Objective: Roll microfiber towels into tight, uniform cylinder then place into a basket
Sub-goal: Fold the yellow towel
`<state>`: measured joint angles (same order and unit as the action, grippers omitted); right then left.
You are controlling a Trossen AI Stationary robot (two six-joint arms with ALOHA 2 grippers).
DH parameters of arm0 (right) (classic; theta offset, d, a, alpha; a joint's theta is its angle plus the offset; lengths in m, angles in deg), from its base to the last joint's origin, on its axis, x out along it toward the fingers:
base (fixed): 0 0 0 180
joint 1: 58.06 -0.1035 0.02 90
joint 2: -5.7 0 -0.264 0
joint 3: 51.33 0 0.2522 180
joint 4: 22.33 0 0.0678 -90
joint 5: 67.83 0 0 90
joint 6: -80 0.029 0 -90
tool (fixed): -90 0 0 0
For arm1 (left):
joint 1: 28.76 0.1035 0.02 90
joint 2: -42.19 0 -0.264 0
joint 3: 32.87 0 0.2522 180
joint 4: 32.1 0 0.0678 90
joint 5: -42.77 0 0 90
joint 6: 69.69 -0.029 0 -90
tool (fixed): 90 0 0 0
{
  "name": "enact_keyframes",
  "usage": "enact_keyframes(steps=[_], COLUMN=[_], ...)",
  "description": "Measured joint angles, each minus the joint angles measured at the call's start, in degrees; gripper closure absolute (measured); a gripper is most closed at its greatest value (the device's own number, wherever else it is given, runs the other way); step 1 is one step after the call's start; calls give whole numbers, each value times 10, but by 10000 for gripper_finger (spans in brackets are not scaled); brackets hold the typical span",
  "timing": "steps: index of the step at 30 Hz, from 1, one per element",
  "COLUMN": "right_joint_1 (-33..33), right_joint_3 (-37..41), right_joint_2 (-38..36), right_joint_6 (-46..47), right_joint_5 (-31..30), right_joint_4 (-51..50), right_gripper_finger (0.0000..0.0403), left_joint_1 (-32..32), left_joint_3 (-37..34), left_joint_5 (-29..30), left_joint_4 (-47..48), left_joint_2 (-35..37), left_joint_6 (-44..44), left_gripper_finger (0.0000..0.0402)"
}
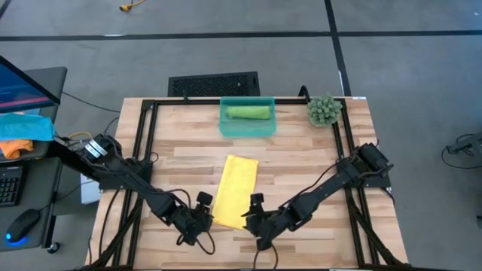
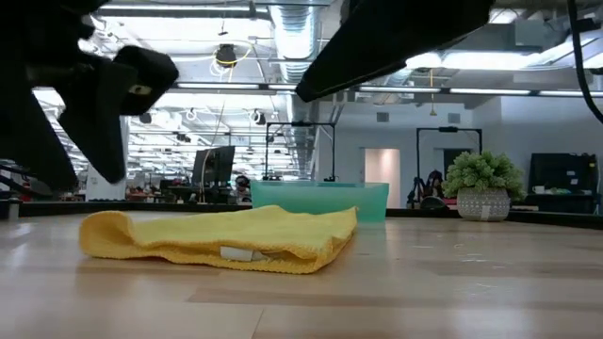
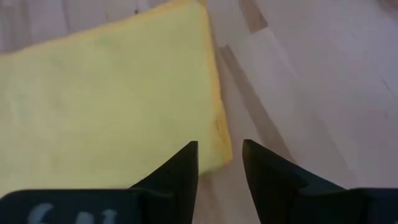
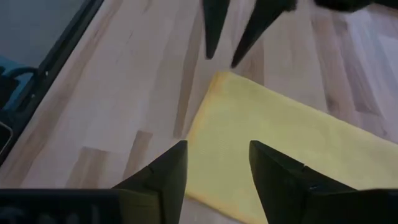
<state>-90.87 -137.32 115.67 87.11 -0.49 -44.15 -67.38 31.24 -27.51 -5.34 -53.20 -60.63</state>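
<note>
End effectors (image 1: 202,213) (image 1: 253,216) flanking yellow towel (image 1: 235,190)

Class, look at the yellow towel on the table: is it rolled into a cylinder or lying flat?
Flat, not rolled. The yellow towel lies as a folded rectangle on the table; the low view shows layered edges.

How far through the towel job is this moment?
One done: the green towel lies rolled in the basket. In hand: the yellow towel lies folded, unrolled on the table, with the left tool and right tool open at its near corners. Left: rolling and basketing it.
</note>
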Motion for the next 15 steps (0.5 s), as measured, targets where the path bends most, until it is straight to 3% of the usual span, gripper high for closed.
enact_keyframes(steps=[7, 15], right_joint_1=[-2, 3], right_joint_3=[37, 72], right_joint_2=[0, 0], right_joint_6=[-1, -1], right_joint_5=[17, 52], right_joint_4=[60, 142], right_gripper_finger=[208, 180], left_joint_1=[1, 10], left_joint_3=[0, 1], left_joint_5=[0, 3], left_joint_4=[-12, -25], left_joint_2=[-43, -50], left_joint_6=[-23, -39], left_gripper_finger=[283, 283])
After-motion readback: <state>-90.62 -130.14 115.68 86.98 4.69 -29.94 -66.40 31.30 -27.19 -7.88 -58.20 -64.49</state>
